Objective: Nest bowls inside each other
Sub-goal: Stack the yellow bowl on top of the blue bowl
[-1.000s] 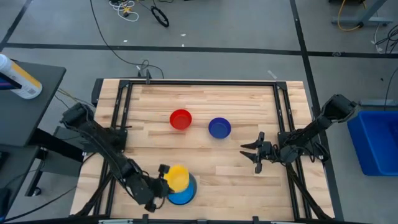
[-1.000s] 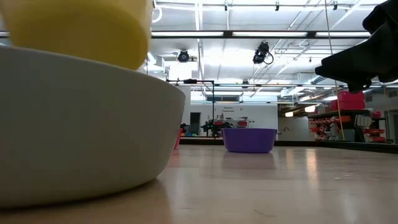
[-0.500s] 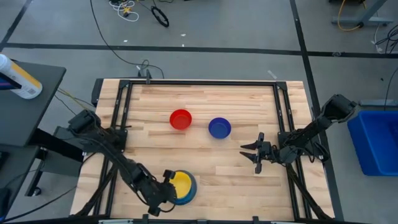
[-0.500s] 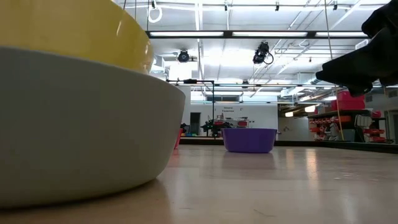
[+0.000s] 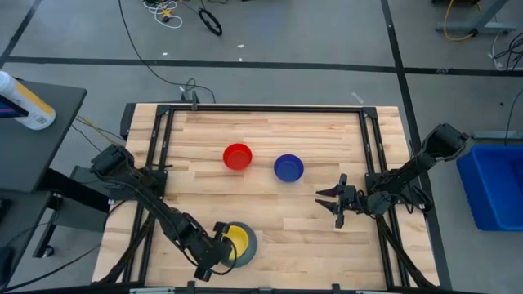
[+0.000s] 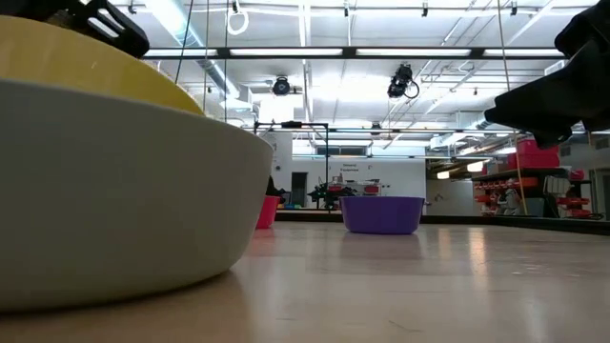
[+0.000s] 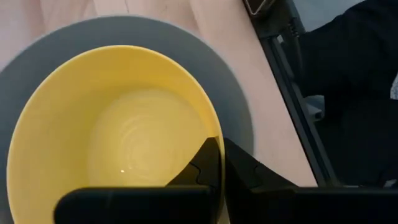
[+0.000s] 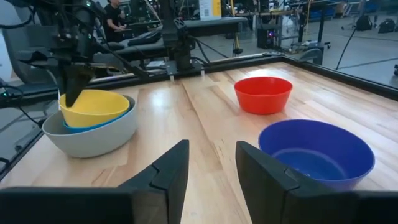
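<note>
- The left tool (image 5: 219,247) is pinched tight on the rim of the yellow bowl (image 5: 237,238), at the bench's (image 5: 270,131) near edge.
- That yellow bowl sits inside a light blue bowl (image 8: 106,122), which sits inside the grey bowl (image 8: 93,137): 3 nested.
- The red bowl (image 5: 238,157) and the dark blue bowl (image 5: 288,167) stand apart near the bench's middle, side by side.
- The right tool (image 5: 329,200) hovers right of the dark blue bowl, fingers partly apart, holding nothing.
</note>
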`<state>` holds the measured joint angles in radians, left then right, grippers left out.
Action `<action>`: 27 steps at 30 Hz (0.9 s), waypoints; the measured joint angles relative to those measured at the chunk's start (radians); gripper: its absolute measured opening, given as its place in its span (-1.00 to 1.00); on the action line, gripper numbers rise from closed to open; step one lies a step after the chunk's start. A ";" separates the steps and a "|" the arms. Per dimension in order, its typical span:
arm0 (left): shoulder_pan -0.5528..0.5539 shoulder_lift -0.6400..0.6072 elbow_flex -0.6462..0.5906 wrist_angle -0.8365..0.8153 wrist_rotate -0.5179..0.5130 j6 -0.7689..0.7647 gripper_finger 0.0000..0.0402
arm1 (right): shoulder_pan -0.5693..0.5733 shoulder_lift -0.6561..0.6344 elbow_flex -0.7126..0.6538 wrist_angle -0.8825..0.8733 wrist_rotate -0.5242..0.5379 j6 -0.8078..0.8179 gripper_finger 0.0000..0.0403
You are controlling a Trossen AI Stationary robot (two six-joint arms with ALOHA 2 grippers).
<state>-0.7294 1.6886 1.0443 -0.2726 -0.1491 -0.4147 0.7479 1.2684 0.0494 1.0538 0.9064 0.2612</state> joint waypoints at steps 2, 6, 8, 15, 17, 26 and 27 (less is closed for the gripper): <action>0.002 0.000 0.000 0.003 -0.036 0.000 -0.97 | 0.000 0.000 0.000 0.001 0.000 0.001 -0.28; 0.003 0.000 0.000 0.005 -0.094 0.015 -0.89 | 0.000 0.000 0.000 0.001 0.000 0.004 -0.26; 0.009 0.011 0.000 0.019 -0.100 0.015 -0.84 | 0.000 0.000 0.000 0.001 0.000 0.005 -0.25; 0.011 0.108 0.005 0.085 -0.095 0.010 -0.93 | 0.000 0.000 0.000 -0.002 0.000 0.014 -0.23; 0.011 0.121 0.006 0.085 -0.102 0.010 -0.87 | 0.000 0.000 0.000 0.002 0.000 0.015 -0.23; -0.013 0.121 0.001 0.105 -0.120 0.055 -0.42 | 0.000 0.000 0.000 -0.003 0.000 0.024 -0.20; -0.015 0.121 0.001 0.105 -0.122 0.055 -0.34 | 0.000 0.000 0.000 -0.003 0.000 0.027 -0.19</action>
<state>-0.7444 1.8091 1.0451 -0.1680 -0.2714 -0.3595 0.7475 1.2683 0.0494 1.0507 0.9066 0.2886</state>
